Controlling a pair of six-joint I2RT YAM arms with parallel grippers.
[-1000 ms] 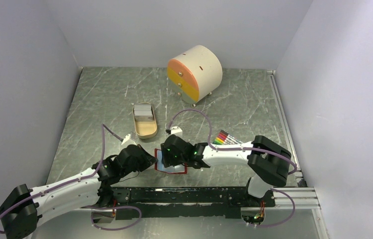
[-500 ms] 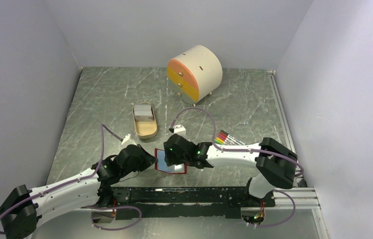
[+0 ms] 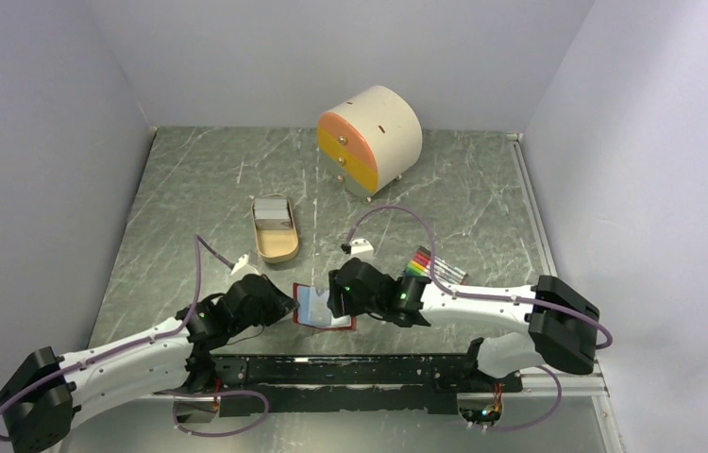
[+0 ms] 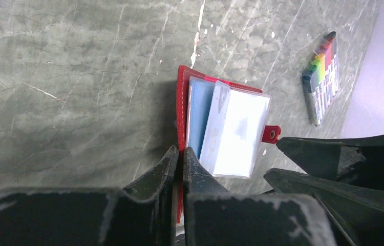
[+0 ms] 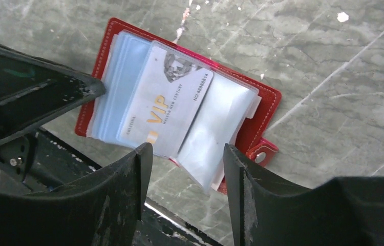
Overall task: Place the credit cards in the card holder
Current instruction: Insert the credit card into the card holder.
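Hidden under the right gripper (image 3: pixel 334 302) in the top view: right part of the card holder (image 3: pixel 311 304). From the left wrist, near red edge lost between the pinching fingers of the left gripper (image 4: pixel 181 154). Too small to count: credit cards (image 3: pixel 273 215) in the tan tray (image 3: pixel 281 251). Fine print on the silver card (image 5: pixel 165 100) too blurred to read.
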